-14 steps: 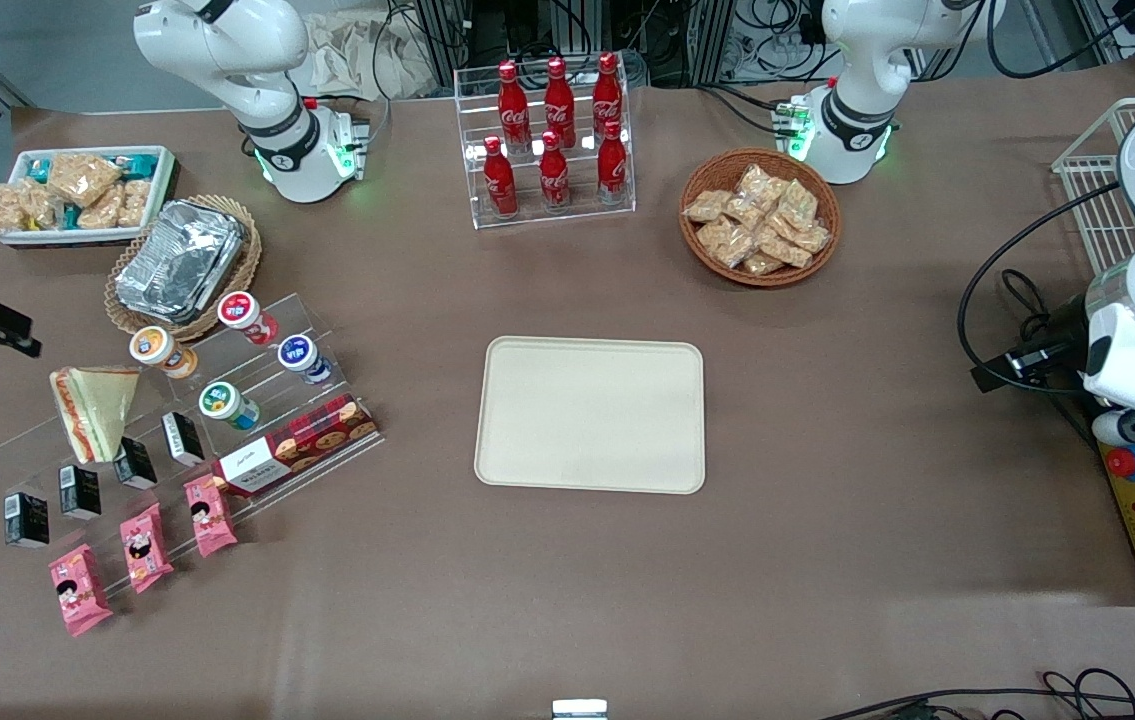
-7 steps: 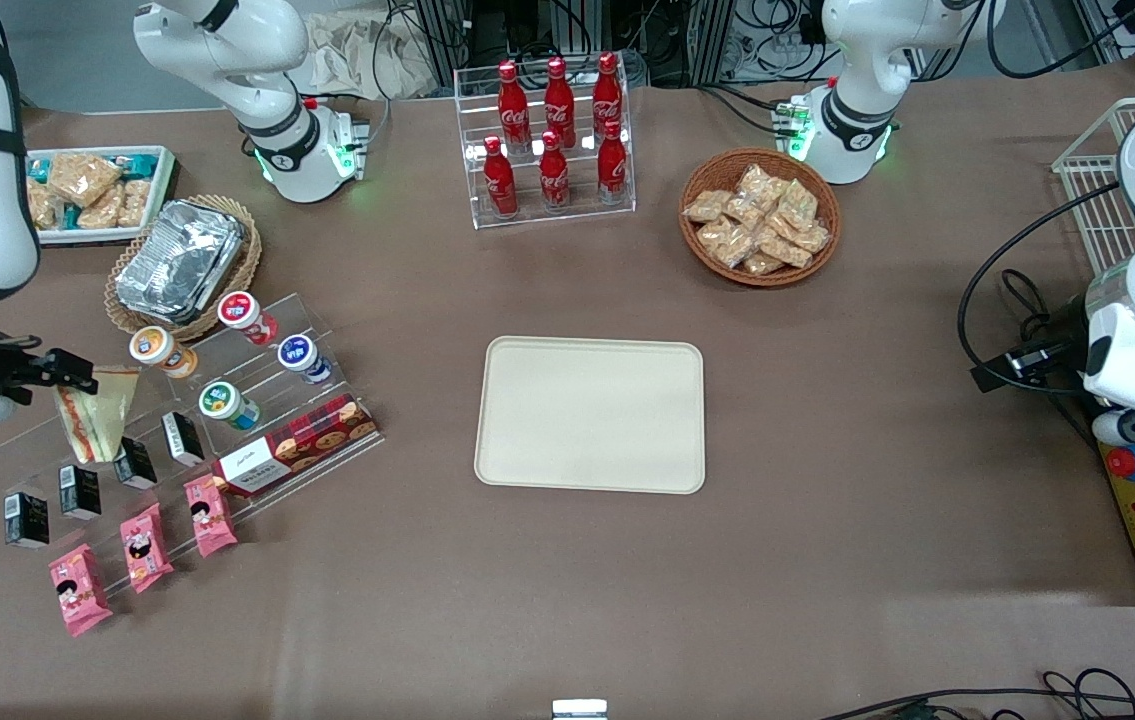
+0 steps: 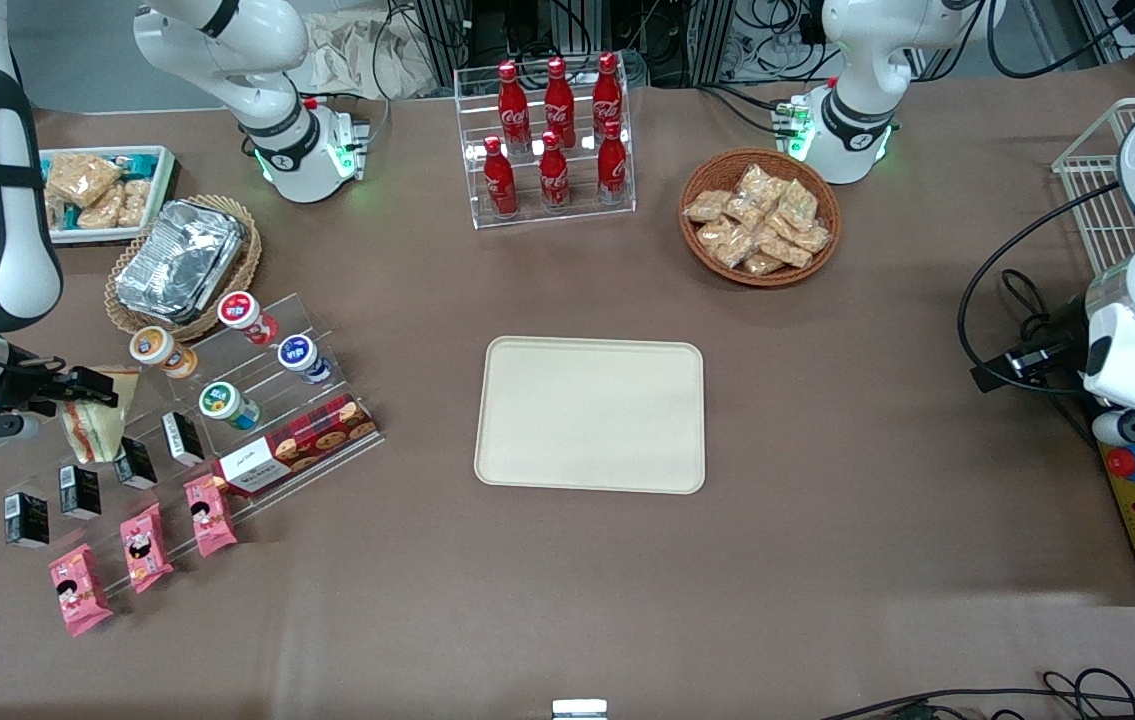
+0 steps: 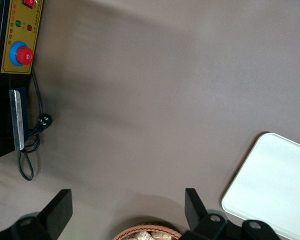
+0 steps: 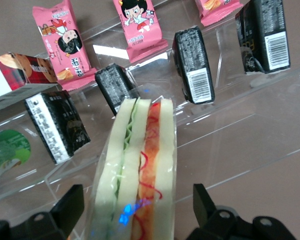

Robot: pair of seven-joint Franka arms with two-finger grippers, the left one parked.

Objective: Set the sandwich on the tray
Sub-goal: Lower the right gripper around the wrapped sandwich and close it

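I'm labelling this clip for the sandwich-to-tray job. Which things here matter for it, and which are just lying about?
Belong to the job:
- sandwich, on the clear stand
- tray, bare, mid-table
- gripper, open, fingers either side of the sandwich

Just lying about:
- cola bottles
- wicker basket of snacks
- pink snack packets
- black cartons

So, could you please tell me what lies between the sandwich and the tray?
In the front view, the clear stepped display's round-lidded cups and cookie box sit between the sandwich and the tray, then bare tablecloth. The gripper is at the sandwich.
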